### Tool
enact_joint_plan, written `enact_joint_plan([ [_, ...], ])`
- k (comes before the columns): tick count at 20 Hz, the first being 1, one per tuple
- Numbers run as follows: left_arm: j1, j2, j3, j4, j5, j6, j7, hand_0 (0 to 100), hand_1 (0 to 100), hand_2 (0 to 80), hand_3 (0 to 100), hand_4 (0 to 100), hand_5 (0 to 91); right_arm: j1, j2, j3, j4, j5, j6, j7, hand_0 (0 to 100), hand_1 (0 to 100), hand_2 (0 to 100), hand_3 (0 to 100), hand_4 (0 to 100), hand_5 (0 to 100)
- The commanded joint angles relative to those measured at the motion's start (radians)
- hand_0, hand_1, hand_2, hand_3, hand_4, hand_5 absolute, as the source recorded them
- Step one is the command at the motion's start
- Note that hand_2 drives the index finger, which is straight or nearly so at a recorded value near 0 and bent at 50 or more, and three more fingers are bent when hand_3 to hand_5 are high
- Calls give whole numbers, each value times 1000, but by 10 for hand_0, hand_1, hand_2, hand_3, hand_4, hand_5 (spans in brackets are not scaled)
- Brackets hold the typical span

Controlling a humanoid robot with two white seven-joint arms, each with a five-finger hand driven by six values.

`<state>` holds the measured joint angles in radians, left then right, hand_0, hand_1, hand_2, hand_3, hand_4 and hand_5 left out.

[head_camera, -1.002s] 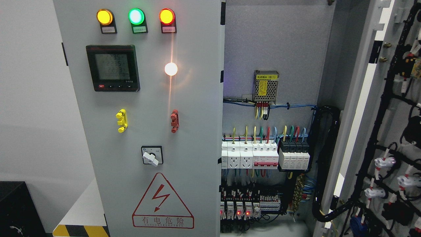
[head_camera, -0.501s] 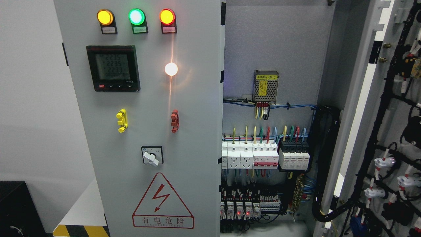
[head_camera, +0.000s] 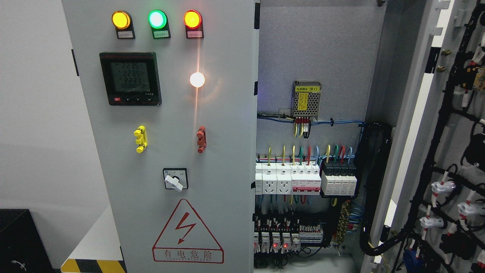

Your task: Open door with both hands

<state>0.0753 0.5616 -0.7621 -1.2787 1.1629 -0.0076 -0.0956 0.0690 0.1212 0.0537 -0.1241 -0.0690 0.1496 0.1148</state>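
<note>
Grey metal cabinet: right-hand door (head_camera: 435,113) swung wide open, left-hand door (head_camera: 166,151) shut.

Neither robot hand is in view, so their state cannot be told and nothing can be placed relative to them. The shut door carries three round lamps (head_camera: 157,19), a black digital meter (head_camera: 130,78) and a red triangular warning sign (head_camera: 187,233); white breakers (head_camera: 288,178) show inside.

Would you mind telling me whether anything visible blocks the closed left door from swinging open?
Nothing visible stands in front of the left door; only its own fittings, such as the rotary switch, sit on its face. The right door is already swung open. Neither robot hand is in view.
</note>
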Motion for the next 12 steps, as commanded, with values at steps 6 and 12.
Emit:
enact_joint_plan([
  [6, -11, -284, 119, 820, -162, -14, -104, 0, 0, 0, 0, 0, 0, 0, 0, 0, 0, 0, -1, 0, 0, 0, 0, 0, 0, 0],
  [12, -12, -359, 115, 1054, -337, -14, -105, 0, 0, 0, 0, 0, 0, 0, 0, 0, 0, 0, -1, 0, 0, 0, 0, 0, 0, 0],
])
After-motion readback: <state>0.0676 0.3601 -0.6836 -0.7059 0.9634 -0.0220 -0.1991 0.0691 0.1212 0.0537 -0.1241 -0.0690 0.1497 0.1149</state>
